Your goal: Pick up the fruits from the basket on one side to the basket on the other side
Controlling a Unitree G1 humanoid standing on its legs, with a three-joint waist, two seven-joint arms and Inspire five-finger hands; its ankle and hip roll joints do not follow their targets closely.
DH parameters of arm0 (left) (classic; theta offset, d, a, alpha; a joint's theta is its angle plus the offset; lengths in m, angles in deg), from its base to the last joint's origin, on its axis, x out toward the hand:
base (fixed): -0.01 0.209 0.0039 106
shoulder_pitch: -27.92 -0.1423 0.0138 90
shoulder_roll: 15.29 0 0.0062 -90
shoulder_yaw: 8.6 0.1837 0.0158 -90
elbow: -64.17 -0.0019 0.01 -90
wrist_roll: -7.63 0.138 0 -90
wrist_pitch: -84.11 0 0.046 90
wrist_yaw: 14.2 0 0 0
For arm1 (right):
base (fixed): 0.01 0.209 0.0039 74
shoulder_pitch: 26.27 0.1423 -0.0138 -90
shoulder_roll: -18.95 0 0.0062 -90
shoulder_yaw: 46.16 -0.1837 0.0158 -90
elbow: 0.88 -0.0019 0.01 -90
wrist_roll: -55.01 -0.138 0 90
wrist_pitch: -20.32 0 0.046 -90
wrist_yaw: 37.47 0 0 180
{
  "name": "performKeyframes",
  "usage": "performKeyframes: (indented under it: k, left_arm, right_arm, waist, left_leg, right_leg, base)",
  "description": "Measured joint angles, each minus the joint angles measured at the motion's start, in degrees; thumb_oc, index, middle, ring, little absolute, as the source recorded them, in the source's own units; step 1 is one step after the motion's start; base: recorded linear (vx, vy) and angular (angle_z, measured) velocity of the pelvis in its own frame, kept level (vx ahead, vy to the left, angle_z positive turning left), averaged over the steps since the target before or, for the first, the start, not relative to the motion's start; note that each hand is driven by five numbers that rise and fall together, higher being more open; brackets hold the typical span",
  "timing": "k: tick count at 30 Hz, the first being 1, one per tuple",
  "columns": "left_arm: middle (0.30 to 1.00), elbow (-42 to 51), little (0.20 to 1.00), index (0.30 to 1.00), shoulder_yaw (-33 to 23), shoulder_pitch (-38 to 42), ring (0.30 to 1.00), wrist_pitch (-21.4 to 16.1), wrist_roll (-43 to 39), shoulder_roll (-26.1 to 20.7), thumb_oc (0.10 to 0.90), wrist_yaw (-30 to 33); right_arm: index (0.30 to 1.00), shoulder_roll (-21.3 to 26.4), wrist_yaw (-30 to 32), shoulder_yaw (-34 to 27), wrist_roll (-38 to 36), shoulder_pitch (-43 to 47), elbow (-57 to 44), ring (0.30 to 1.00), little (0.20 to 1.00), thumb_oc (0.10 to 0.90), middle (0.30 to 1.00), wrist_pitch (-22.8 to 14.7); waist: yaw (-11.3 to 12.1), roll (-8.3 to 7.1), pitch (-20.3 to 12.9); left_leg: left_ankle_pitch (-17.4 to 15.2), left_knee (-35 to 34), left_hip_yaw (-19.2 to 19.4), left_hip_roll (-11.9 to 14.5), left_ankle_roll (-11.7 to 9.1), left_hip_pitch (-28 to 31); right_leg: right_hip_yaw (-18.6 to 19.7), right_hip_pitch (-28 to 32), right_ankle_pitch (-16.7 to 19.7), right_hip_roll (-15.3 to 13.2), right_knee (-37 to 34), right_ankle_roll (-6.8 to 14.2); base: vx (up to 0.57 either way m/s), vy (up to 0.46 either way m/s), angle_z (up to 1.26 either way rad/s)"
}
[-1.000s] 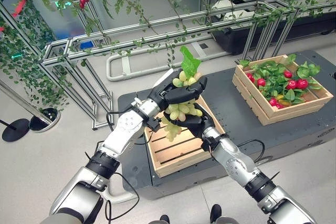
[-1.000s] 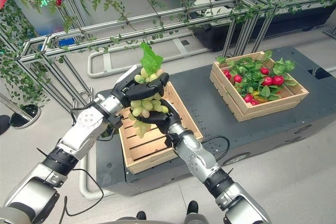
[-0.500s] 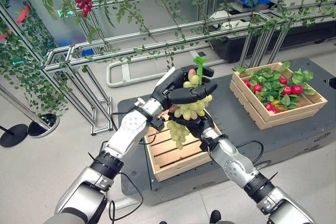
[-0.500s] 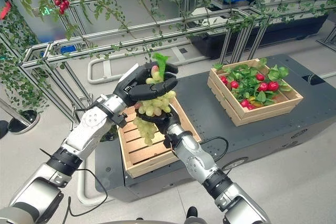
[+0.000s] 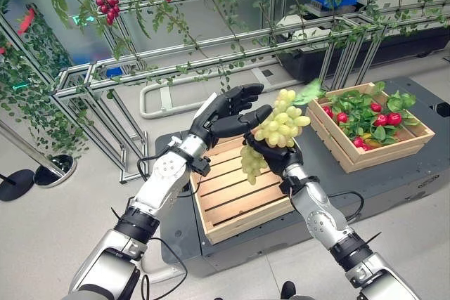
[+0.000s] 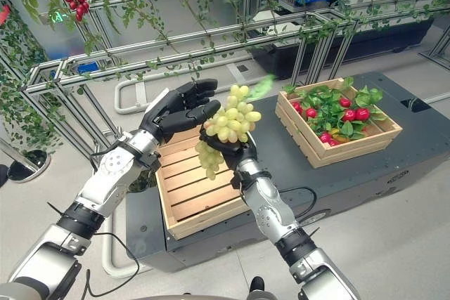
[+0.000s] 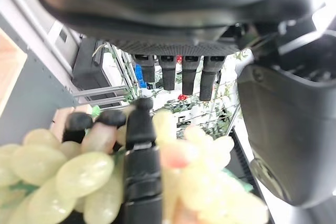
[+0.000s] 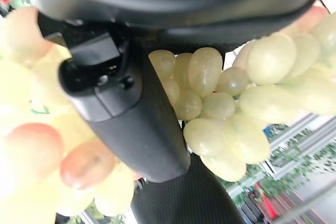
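Right robot hand point(image 5: 280, 154) was curled under the grape bunch point(image 5: 275, 131), held up above the empty crate point(image 5: 235, 194); left robot hand point(image 5: 232, 110) beside it, fingers relaxed, w/o grip. Risk: loose lower grapes could swing & drop en route to the fruit crate point(image 5: 373, 147).

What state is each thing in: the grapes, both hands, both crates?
Grapes: held up over the near crate, in the right hand.
Right hand: shut on the grapes.
Left hand: open, beside the grapes.
Near crate: bare slats.
Far crate: full of leaves and red fruit.
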Motion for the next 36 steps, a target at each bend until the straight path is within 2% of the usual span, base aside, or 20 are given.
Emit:
performKeyframes:
  k: [3, 5, 7, 11, 14, 16, 20, 25, 27, 28, 29, 30, 31, 32, 33, 34, 35, 36]
  left_arm:
    - [0.900, 0.09, 0.900, 0.900, -2.91, -2.97, 0.900, -3.75, -2.18, 1.05, 0.800, 0.85]
    - [0.900, 0.18, 0.900, 0.900, -5.56, -5.45, 0.900, -8.69, -1.87, 3.06, 0.800, 5.48]
    - [0.900, 0.59, 0.900, 0.900, -7.78, -7.03, 0.900, -12.01, -0.49, 3.93, 0.800, 10.53]
    - [0.900, 0.93, 0.900, 0.900, -13.23, -9.51, 0.900, -16.27, 3.99, 4.66, 0.800, 19.76]
    - [0.900, 1.31, 0.900, 0.900, -14.34, -11.87, 0.900, -16.83, 6.10, 4.61, 0.800, 20.93]
    - [0.900, 2.04, 0.900, 0.900, -14.22, -16.56, 0.900, -16.82, 7.16, 4.57, 0.800, 19.17]
    - [0.900, 2.33, 0.900, 0.900, -13.58, -25.15, 0.900, -15.89, 7.86, 4.87, 0.800, 16.17]
    - [0.900, 1.26, 0.900, 0.900, -13.78, -33.72, 0.900, -13.03, 7.42, 8.93, 0.800, 16.10]
    - [0.900, 0.18, 0.900, 0.900, -13.47, -36.08, 0.900, -12.23, 7.28, 9.89, 0.800, 16.36]
    - [0.900, -0.48, 0.900, 0.900, -13.43, -36.48, 0.900, -12.23, 7.33, 10.31, 0.800, 16.49]
    - [0.900, -1.43, 0.900, 0.900, -13.26, -36.68, 0.900, -12.24, 7.46, 10.75, 0.800, 17.21]
    - [0.900, -1.29, 0.900, 0.900, -13.27, -37.21, 0.900, -12.48, 7.68, 10.53, 0.800, 18.51]
    - [0.900, -1.47, 0.900, 0.900, -13.21, -38.05, 0.900, -13.28, 7.77, 10.36, 0.800, 20.17]
    - [0.900, -1.51, 0.900, 0.900, -13.26, -38.05, 0.900, -13.31, 7.74, 10.29, 0.800, 20.89]
    - [0.900, -2.05, 0.900, 0.900, -12.97, -36.44, 0.900, -13.29, 8.44, 10.02, 0.800, 20.68]
    - [0.900, -2.65, 0.900, 0.900, -12.87, -35.32, 0.900, -13.27, 8.80, 9.41, 0.800, 20.61]
    - [0.900, -2.86, 0.900, 0.900, -12.18, -33.82, 0.900, -13.24, 9.10, 8.04, 0.800, 21.10]
    - [0.900, -2.89, 0.900, 0.900, -11.44, -31.43, 0.900, -13.38, 10.27, 7.61, 0.800, 21.21]
  right_arm:
    - [0.300, 0.08, -0.01, -1.21, 0.26, -2.66, 0.01, 0.300, 0.300, 0.400, 0.300, -0.02]
    - [0.300, 0.06, -0.02, -2.76, 0.47, -5.51, 0.22, 0.300, 0.300, 0.400, 0.300, -0.02]
    - [0.300, 0.26, -0.02, -3.31, 0.49, -7.23, 0.29, 0.300, 0.300, 0.400, 0.300, -0.02]
    - [0.300, 0.54, -0.02, -4.93, 0.50, -9.98, 0.31, 0.300, 0.300, 0.400, 0.300, -0.03]
    - [0.300, 0.56, -0.07, -5.65, 0.59, -11.71, 0.29, 0.300, 0.300, 0.400, 0.300, -0.17]
    - [0.300, -0.15, -0.94, -7.24, 0.57, -14.41, 0.14, 0.300, 0.300, 0.400, 0.300, -0.90]
    - [0.300, -0.28, -4.16, -9.62, 0.58, -19.73, -0.94, 0.300, 0.300, 0.400, 0.300, -2.21]
    - [0.300, -0.22, -6.93, -13.09, 0.58, -25.05, -3.08, 0.300, 0.300, 0.400, 0.300, -2.81]
    - [0.300, 0.50, -7.05, -13.58, 0.53, -24.97, -3.56, 0.300, 0.300, 0.400, 0.300, -3.08]
    - [0.300, 1.16, -7.13, -13.61, 0.50, -24.92, -3.96, 0.300, 0.300, 0.400, 0.300, -3.20]
    - [0.300, 1.97, -7.30, -13.70, 0.48, -24.68, -4.50, 0.300, 0.300, 0.400, 0.300, -3.33]
    - [0.300, 1.80, -7.49, -13.42, 0.44, -23.57, -4.42, 0.300, 0.300, 0.400, 0.300, -3.28]
    - [0.300, 2.11, -8.38, -12.61, 0.33, -21.07, -4.78, 0.300, 0.300, 0.400, 0.300, -3.33]
    - [0.300, 2.28, -9.02, -12.04, 0.41, -17.60, -4.61, 0.300, 0.300, 0.400, 0.300, -3.44]
    - [0.300, 2.64, -8.71, -12.03, 0.41, -14.31, -4.55, 0.300, 0.300, 0.400, 0.300, -4.15]
    - [0.300, 1.57, -8.44, -12.17, 0.38, -13.79, -4.35, 0.300, 0.300, 0.400, 0.300, -4.67]
    - [0.300, -0.49, -7.89, -11.96, 0.43, -14.26, -5.41, 0.300, 0.300, 0.400, 0.300, -5.85]
    - [0.300, -0.99, -7.91, -11.93, 0.48, -15.75, -7.66, 0.300, 0.300, 0.400, 0.300, -7.51]
  waist:
    - [-0.21, -0.01, 0.00]
    - [-0.20, -0.04, -0.02]
    - [-0.22, -0.11, -0.03]
    - [-0.09, -0.76, -0.40]
    - [-0.01, -1.76, -0.99]
    - [0.01, -2.52, -1.46]
    - [-0.21, -2.82, -1.52]
    - [-1.25, -2.98, -1.42]
    - [-1.22, -3.28, -1.24]
    - [-0.79, -3.40, -1.17]
    - [0.37, -3.82, -0.97]
    - [0.78, -5.25, -0.47]
    - [4.39, -7.96, -0.38]
    - [4.95, -8.59, 0.23]
    - [3.71, -6.76, 1.48]
    - [3.96, -7.34, 2.17]
    - [3.34, -7.65, 2.57]
    - [1.95, -7.27, 2.79]
  left_leg:
    - [-0.09, -0.01, 0.06, 0.04, 0.08, 0.12]
    - [-0.11, -0.02, 0.06, 0.11, 0.10, 0.12]
    - [-0.12, -0.28, 0.06, 0.14, 0.10, 0.10]
    - [-0.13, -0.37, 0.07, 0.16, 0.11, -0.07]
    - [-0.13, -0.37, 0.13, 0.11, 0.11, -0.20]
    - [-0.21, -0.36, 0.44, -0.02, 0.24, -0.52]
    - [-0.45, -0.37, 1.44, -0.17, 0.50, -0.49]
    - [-0.68, -0.40, 1.97, -0.20, 0.71, -0.48]
    - [-0.79, 0.23, 2.41, -0.58, 0.85, -0.30]
    - [-1.09, 0.46, 0.86, -0.86, 1.04, -0.39]
    - [-1.81, 1.37, -3.17, -1.97, 1.90, -0.53]
    - [-3.90, 5.06, -8.39, -4.33, 3.49, -2.51]
    - [-6.38, 7.17, -21.89, -13.26, 7.32, -5.02]
    - [-7.72, 8.26, -24.88, -18.47, 9.55, -7.73]
    - [-2.88, 8.87, -21.15, -18.64, 12.44, -9.74]
    - [-2.27, 9.14, -18.32, -18.39, 12.31, -9.47]
    - [-2.86, 9.86, -16.39, -18.22, 12.69, -10.05]
    - [-3.05, 10.44, -15.54, -17.70, 12.92, -10.77]
  right_leg:
    - [0.19, -0.02, 0.00, 0.02, 0.00, 0.01]
    - [0.23, -0.02, 0.00, 0.01, 0.00, 0.02]
    - [0.25, -0.05, -0.01, 0.02, -0.01, 0.04]
    - [0.28, -0.22, -0.03, 0.02, -0.03, 0.07]
    - [0.36, -0.40, -0.03, 0.03, -0.04, 0.07]
    - [0.63, -0.93, 0.03, -0.08, -0.04, 0.15]
    - [1.73, -1.49, 0.13, -0.09, -0.22, 0.28]
    - [2.33, -1.80, 0.02, 0.04, -0.24, 0.48]
    - [4.43, -2.33, -0.01, 0.64, -0.24, 0.46]
    - [6.53, -2.68, 0.06, 0.70, -0.24, 0.39]
    - [9.37, -3.42, 0.79, 1.19, -0.19, 0.40]
    - [13.87, -4.30, 1.83, 0.76, 0.10, 0.70]
    - [22.11, -8.60, 2.55, -1.33, 0.34, 1.18]
    - [25.28, -10.87, 3.16, -1.76, 0.10, 1.33]
    - [23.99, -11.52, 3.18, -0.72, 0.18, 2.10]
    - [23.40, -11.41, 3.20, -1.02, 0.24, 2.55]
    - [23.36, -12.14, 2.40, -1.19, 0.57, 3.46]
    - [22.47, -13.35, 2.36, -0.76, 1.79, 3.45]
  base:
    - [0.03, -0.003, -0.03]
    - [0.00, 0.000, 0.00]
    - [0.00, 0.000, 0.00]
    - [0.00, 0.000, 0.00]
    - [0.00, 0.000, 0.00]
    - [0.01, -0.022, -0.05]
    - [0.02, -0.047, -0.14]
    - [-0.01, -0.017, -0.08]
    - [-0.10, 0.092, -0.26]
    - [-0.23, 0.198, -0.57]
    - [-0.23, 0.185, -0.73]
    - [-0.36, 0.297, -1.78]
    - [-0.29, 0.266, -2.20]
    - [-0.41, 0.359, -2.42]
    - [-0.34, 0.266, -1.48]
    - [-0.32, 0.226, -1.05]
    - [-0.27, 0.185, -0.70]
    - [-0.25, 0.172, -0.61]
